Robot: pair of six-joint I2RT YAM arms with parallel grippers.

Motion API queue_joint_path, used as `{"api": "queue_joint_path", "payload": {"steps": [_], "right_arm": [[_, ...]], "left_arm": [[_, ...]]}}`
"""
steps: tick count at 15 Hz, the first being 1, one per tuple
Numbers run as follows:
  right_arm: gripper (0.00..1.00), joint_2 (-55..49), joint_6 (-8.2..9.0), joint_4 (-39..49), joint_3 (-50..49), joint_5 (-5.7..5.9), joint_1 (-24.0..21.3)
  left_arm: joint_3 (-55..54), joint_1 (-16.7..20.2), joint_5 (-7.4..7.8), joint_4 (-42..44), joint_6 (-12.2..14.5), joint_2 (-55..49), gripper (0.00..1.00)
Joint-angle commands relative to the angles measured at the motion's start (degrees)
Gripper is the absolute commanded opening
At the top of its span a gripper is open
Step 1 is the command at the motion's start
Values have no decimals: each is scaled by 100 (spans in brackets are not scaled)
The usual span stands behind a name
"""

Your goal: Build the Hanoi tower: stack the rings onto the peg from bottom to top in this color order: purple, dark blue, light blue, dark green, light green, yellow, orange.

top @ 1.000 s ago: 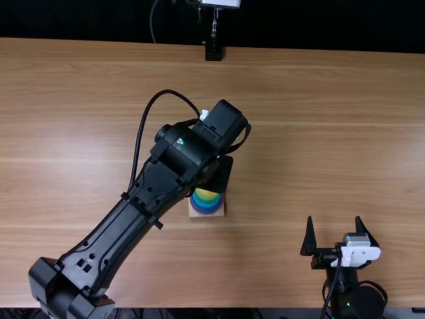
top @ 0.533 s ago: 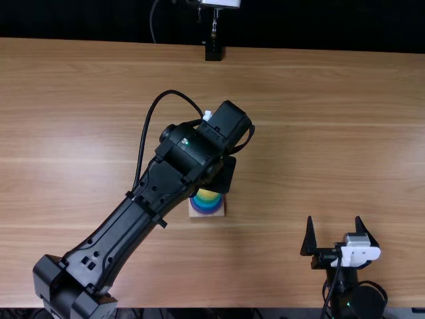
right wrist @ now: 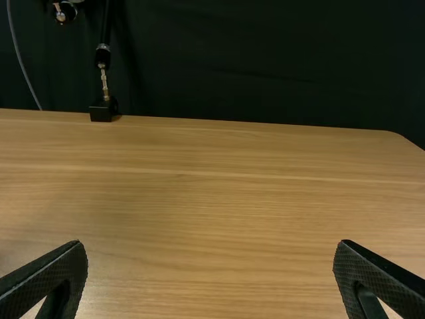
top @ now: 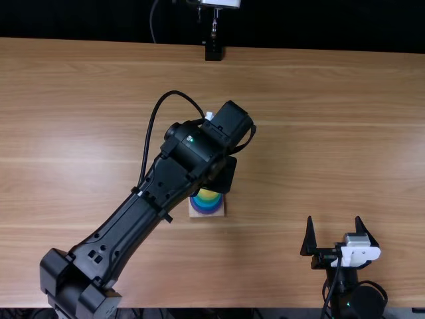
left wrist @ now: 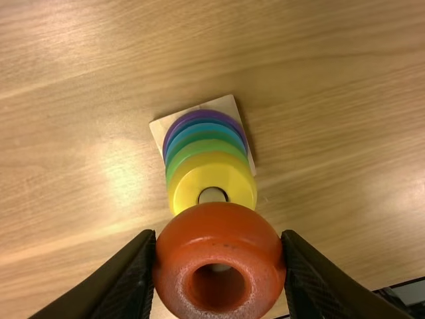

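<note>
- In the top view, we are seeing the left gripper (top: 221, 174) reaching over the stack near the table's middle; the left arm is slanting up from the bottom edge.
- In the left wrist view, we are finding this gripper clamping the orange ring (left wrist: 218, 229) between its two fingers, one pressing on each side.
- The orange ring is showing its hole towards the camera, and it is overlapping the near edge of the yellow ring (left wrist: 199, 174) in this view; we are not able to tell whether the two are touching.
- Beneath the yellow ring, we are tracing the light green ring (left wrist: 196, 149), then a darker green ring (left wrist: 204, 135), a blue band (left wrist: 205, 125) and, lowest, the purple ring (left wrist: 199, 115); we are not able to tell whether the band is one ring or two.
- The peg (left wrist: 213, 195) is standing in the yellow ring's hole, and the pale square base (left wrist: 226, 105) is lying flat on the table (left wrist: 80, 73).
- In the top view, we are seeing the right gripper (top: 334, 218) resting at the lower right, well apart from the stack, its fingers standing apart with nothing between them.
</note>
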Motion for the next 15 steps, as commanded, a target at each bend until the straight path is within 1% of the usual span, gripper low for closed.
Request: {"api": "queue_joint_path", "payload": {"steps": [1, 2, 3, 4, 5, 7, 9, 12, 13, 15], "right_arm": [[100, -45, 12, -44, -40, 70, -63], [100, -45, 12, -55, -40, 70, -71], [100, -45, 12, -44, -40, 70, -71], [100, -45, 12, -55, -40, 70, -71], [100, -45, 12, -55, -40, 70, -71], [100, -45, 12, -55, -40, 70, -71], [100, -45, 12, -55, -40, 70, -71], [100, -45, 12, -55, -40, 70, -71], [100, -45, 12, -44, -40, 70, -71], [100, -45, 12, -44, -40, 70, -71]], "left_arm": [[18, 18, 66, 10, -73, 135, 0], [0, 26, 87, 10, -62, 143, 0], [-53, 44, 87, -1, -52, 135, 33], [-123, 53, 87, -1, -41, 117, 77], [-211, 70, 98, -1, -62, 108, 100], [-396, 281, 98, 20, -52, 82, 100], [-316, 457, 87, 41, -10, 47, 100], [53, 730, 98, 242, 138, -481, 100], [70, 897, 98, 537, 149, -639, 100], [-9, 1371, 98, 1370, 138, -1386, 100]]}}
